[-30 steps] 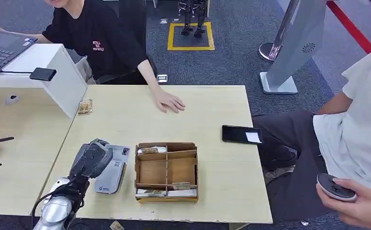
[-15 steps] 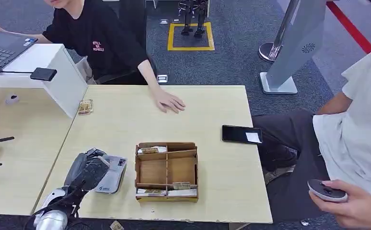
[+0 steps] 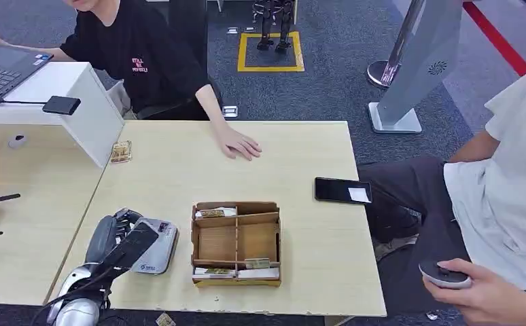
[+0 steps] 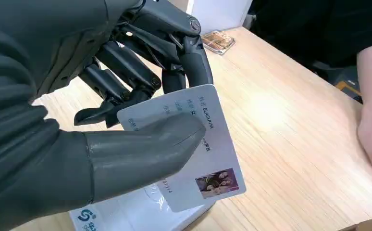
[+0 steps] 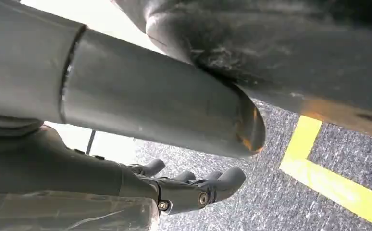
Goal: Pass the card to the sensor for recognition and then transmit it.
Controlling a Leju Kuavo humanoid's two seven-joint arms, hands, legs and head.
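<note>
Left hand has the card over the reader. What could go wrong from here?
1. The left hand pinches the card at one end only, between thumb and fingers; the long free end may slip or pivot as the hand moves.
2. The card hangs tilted over the reader, so it may not read properly.
3. The wooden tray sits beside the reader; moving the card that way may clip its wall.

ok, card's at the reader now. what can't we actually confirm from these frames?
- Card to sensor contact: left wrist view, the thumb and the card itself hide any gap.
- Card's small print: left wrist view, partly under the left hand, the rest too small.
- Sensor's top face: head view, the left hand covers much of it.
- Right hand: right wrist view, its palm side is hidden behind the curled fingers.
</note>
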